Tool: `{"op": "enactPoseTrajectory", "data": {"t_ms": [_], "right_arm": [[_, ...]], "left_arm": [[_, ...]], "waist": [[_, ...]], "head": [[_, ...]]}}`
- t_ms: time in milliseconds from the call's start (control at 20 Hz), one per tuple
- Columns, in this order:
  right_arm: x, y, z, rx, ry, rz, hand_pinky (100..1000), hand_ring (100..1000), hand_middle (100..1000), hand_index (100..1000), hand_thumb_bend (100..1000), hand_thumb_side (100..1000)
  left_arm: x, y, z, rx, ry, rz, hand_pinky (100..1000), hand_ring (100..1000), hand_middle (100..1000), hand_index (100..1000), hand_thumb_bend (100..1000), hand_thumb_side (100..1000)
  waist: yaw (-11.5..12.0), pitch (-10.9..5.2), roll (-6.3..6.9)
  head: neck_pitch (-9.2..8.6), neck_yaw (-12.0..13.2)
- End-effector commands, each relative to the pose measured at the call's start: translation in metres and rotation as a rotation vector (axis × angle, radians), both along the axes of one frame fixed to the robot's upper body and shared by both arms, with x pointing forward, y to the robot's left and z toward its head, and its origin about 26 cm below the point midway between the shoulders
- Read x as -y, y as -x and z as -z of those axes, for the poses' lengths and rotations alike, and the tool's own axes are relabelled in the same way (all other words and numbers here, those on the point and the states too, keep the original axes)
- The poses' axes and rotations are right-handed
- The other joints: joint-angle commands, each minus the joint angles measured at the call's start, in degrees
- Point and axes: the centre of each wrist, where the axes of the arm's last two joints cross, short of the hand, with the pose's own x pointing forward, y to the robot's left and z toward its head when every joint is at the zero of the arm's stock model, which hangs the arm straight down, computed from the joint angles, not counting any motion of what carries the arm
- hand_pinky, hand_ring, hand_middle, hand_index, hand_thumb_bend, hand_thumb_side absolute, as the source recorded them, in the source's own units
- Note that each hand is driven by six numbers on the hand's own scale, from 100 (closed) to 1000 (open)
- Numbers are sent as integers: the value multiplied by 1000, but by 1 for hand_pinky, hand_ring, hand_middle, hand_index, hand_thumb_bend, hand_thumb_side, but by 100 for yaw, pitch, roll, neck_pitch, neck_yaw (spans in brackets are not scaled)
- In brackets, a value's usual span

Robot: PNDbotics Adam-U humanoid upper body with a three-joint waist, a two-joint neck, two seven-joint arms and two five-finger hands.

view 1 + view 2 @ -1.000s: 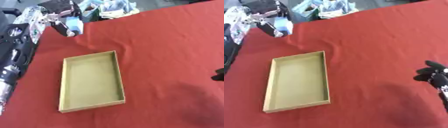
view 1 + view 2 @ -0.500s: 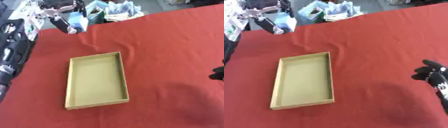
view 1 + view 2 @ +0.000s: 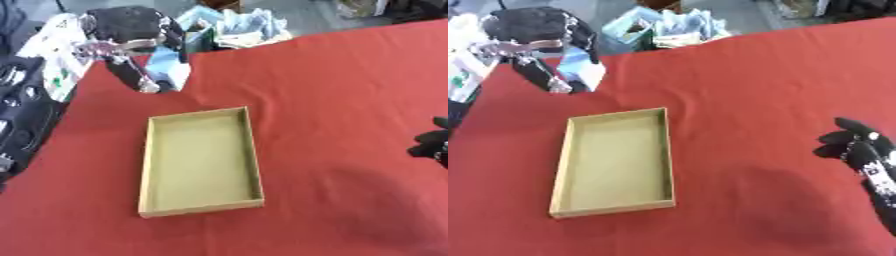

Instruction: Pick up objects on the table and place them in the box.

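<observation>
The robot's left hand [image 3: 131, 47], black with silver joints, hung above the far left part of the red cloth-covered table [image 3: 332, 100], up and to the left of the shallow tan cardboard box [image 3: 199, 161]. Its fingers were curled down around a pale blue and white packet [image 3: 166, 67], which it held clear of the cloth, just beyond the box's far short edge and a little to its left. How the thumb sat on the packet I could not make out.

The box lay flat and open-topped on the cloth, its long sides running away from the robot and slightly askew. Its inside showed only bare cardboard floor. Between the box's far rim and the held packet there was a strip of bare red cloth.

The robot's right hand [image 3: 859, 150] showed well to the right of the box, near the right edge, fingers relaxed and spread upward, holding nothing. A wide stretch of bare red cloth lay between it and the box's right wall, and more ran from the box's near rim to the table's near side.

Beyond the box, past the table's far edge, sat a heap of pale blue and white packets in a bin [image 3: 236, 27]. Left of the box the cloth ran on out of view, with the robot's own dark left arm over it.
</observation>
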Motion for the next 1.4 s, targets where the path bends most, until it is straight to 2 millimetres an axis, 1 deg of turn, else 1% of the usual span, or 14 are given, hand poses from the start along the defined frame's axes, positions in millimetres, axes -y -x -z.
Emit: {"op": "enactPoseTrajectory", "data": {"t_ms": [50, 300, 700, 850, 1050, 1100, 1150, 1400], "right_arm": [[0, 0, -5, 14, -1, -8, 731, 666, 678, 904, 100, 741], [-1, 0, -4, 13, -5, -12, 731, 666, 678, 904, 100, 741], [-2, 0, -4, 11, -9, -15, 730, 666, 678, 904, 100, 743], [-2, 0, -4, 11, -9, -14, 730, 666, 678, 903, 100, 744], [-2, 0, -4, 11, -9, -12, 729, 666, 677, 903, 100, 744], [-1, 0, -4, 11, -8, -12, 729, 666, 677, 903, 100, 745], [-1, 0, -3, 11, -7, -12, 729, 666, 677, 903, 100, 745], [-1, 0, -4, 11, -7, -12, 729, 666, 677, 903, 100, 745]], "left_arm": [[6, 9, -9, -7, -18, 35, 670, 561, 501, 662, 100, 129], [20, 12, 4, -99, -43, 50, 673, 570, 512, 671, 100, 133], [36, 11, 31, -162, -120, 61, 684, 592, 538, 694, 100, 136], [38, 10, 37, -171, -133, 61, 685, 596, 542, 698, 100, 137], [39, 9, 42, -183, -153, 58, 692, 607, 556, 712, 122, 136], [39, 9, 43, -185, -159, 58, 696, 614, 563, 723, 149, 133], [39, 9, 43, -186, -166, 58, 697, 616, 565, 725, 154, 132], [35, 11, 46, -194, -221, 35, 726, 682, 622, 778, 199, 138]], "waist": [[-6, -130, -58], [-1, -147, -95], [40, -121, -118], [57, -99, -124], [79, -71, -128], [90, -64, -130], [101, -59, -131], [150, -45, -143]], "head": [[16, -26], [22, -22], [63, 19], [80, 35], [112, 47], [119, 51], [124, 53], [138, 44]]}}
